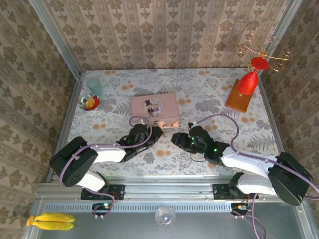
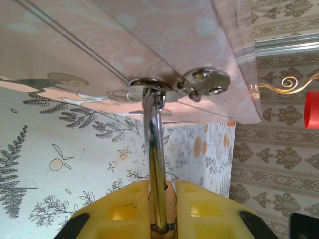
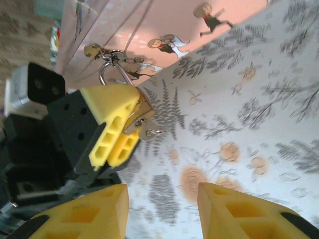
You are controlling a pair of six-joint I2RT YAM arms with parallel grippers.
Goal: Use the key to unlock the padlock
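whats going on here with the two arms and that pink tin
The left gripper is clamped on a small brass padlock, whose shackle hangs through the latch on the front of the pink tin. The key looks to be sitting at the padlock's bottom end, with nothing holding it. The right gripper is open and faces the lock from close by, not touching the key.
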